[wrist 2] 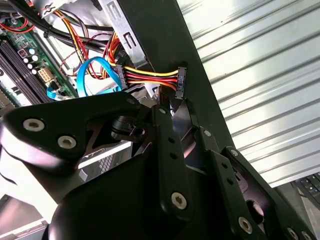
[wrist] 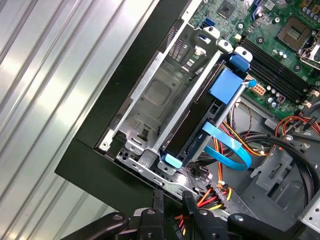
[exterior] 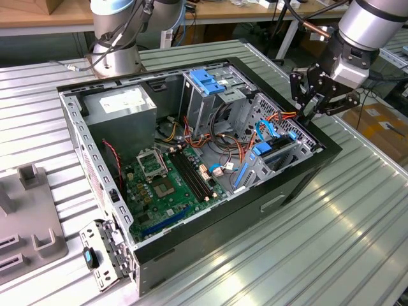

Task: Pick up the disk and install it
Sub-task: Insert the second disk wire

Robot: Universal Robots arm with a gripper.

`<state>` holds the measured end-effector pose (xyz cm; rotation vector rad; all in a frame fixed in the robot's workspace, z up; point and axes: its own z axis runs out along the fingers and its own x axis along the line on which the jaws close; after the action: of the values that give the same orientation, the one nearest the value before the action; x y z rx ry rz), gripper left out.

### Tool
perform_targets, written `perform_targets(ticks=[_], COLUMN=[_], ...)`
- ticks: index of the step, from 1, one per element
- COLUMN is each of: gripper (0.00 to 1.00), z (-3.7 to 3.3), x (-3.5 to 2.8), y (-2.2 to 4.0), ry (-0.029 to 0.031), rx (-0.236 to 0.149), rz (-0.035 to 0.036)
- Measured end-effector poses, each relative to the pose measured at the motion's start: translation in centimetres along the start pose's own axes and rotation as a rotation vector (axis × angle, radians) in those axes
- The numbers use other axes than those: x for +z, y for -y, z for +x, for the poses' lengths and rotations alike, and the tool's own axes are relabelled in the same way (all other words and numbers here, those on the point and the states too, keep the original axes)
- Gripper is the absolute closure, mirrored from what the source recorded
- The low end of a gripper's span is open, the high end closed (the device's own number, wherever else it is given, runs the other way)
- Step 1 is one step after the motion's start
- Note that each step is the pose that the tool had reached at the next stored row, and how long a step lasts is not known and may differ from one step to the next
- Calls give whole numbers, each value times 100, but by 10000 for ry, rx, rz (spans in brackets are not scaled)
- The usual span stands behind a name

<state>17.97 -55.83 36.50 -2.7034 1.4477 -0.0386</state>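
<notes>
My gripper [exterior: 305, 116] hangs over the open computer case [exterior: 299, 185] at the rim on the exterior view's right. In the second wrist view its fingertips [wrist 2: 172, 102] stand part open beside the end of a black power connector [wrist 2: 181, 80] with yellow, red and orange wires. Just below stands a metal drive bay [wrist: 150, 95] with blue plastic rails [wrist: 227, 85]. A dark flat unit [wrist: 192, 132] stands on edge between those rails. No label shows on it, so I cannot tell whether it is the disk. A blue flat cable [wrist: 230, 147] loops beside the bay.
The case holds a green motherboard [exterior: 172, 178], a grey power-supply box [exterior: 121, 105] and a tall metal cage with a blue handle [exterior: 207, 80]. A second robot's base [exterior: 115, 54] stands behind. A grey fixture [exterior: 25, 223] sits at the exterior view's left on the ribbed metal table [exterior: 331, 248].
</notes>
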Motion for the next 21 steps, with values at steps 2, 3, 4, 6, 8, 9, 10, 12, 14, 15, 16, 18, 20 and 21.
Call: perform_targets(ticks=[2,3,4,6,8,9,10,12,14,15,16,18,20,21], gripper=[71,71,71,71,71,71,71,71,71,71,71,71,71,71], z=[0,0,0,0,0,0,0,0,1,0,1,1,2,2], x=[0,0,0,0,-1,-1,0,0,0,0,-1,0,0,0], y=[0,0,0,0,0,0,1,1,1,1,1,2,3,4], ry=[0,-1,0,0,6,23,44,77,93,103,113,144,181,202], rx=[-1,-2,-2,-3,-93,-304,-573,-986,-1200,-1328,-1460,-1859,-2333,-2606], rz=[0,0,0,0,-2,-5,-8,-13,-16,-18,-20,-25,-30,-33])
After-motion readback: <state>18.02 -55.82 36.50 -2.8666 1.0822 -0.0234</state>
